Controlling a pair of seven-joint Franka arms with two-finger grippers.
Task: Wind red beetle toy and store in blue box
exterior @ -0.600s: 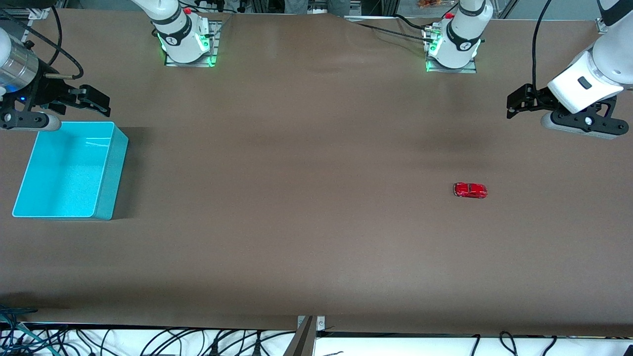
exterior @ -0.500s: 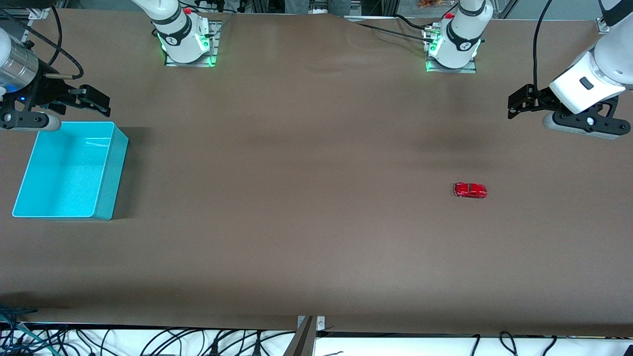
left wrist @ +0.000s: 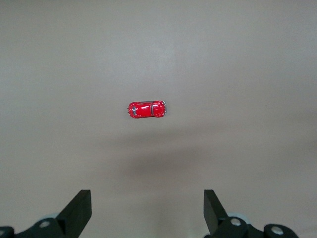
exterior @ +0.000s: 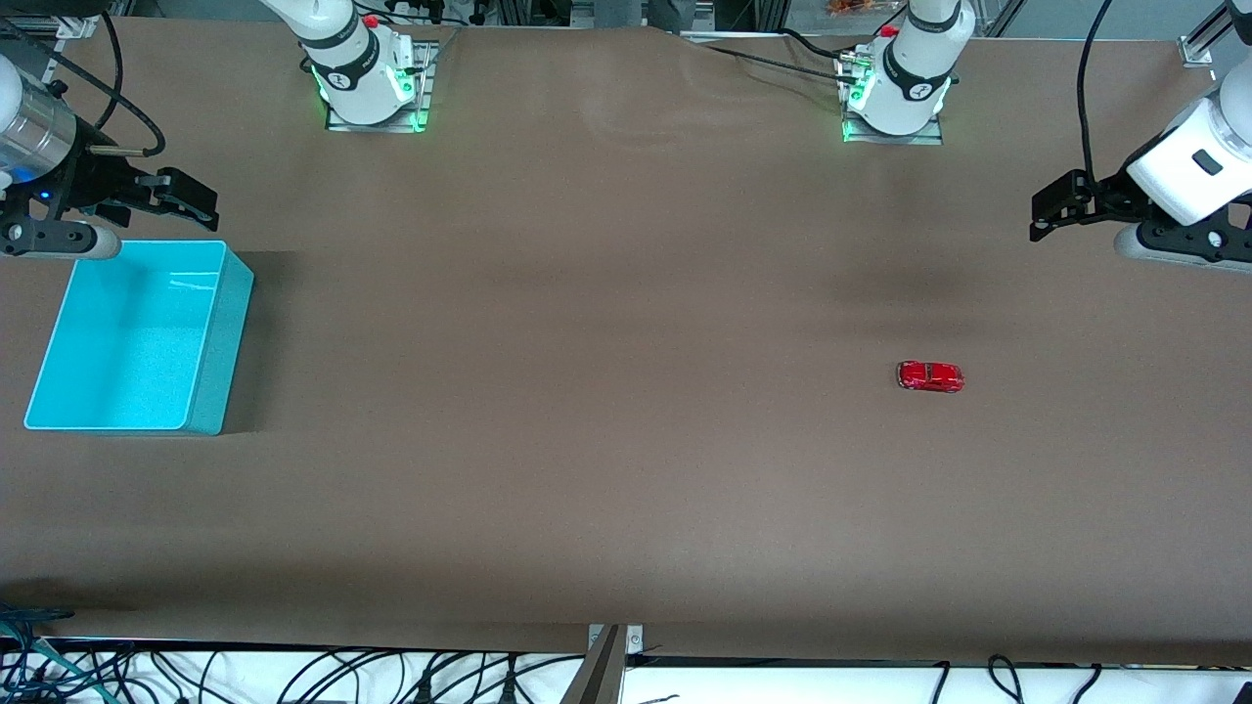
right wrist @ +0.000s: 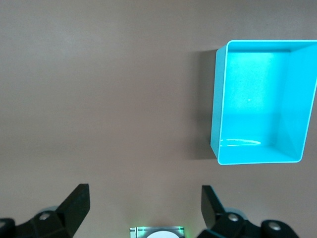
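The red beetle toy (exterior: 931, 376) lies on the brown table toward the left arm's end; it also shows in the left wrist view (left wrist: 147, 109). The blue box (exterior: 210, 332) stands empty at the right arm's end, and its wall shows in the right wrist view (right wrist: 216, 109). My left gripper (exterior: 1051, 206) is open and empty, up in the air above the table near its edge, apart from the toy; its jaws (left wrist: 147, 210) stand wide. My right gripper (exterior: 181, 200) is open and empty, over the table beside the box's farther wall (right wrist: 143, 208).
The two arm bases (exterior: 367, 73) (exterior: 895, 83) stand along the table's farther edge. The right arm's base also shows in the right wrist view (right wrist: 156, 232). Cables (exterior: 293, 675) hang below the table's nearer edge.
My left gripper has moved toward the left arm's end of the table and a little lower in the front view. The right arm, the toy and the box have not moved.
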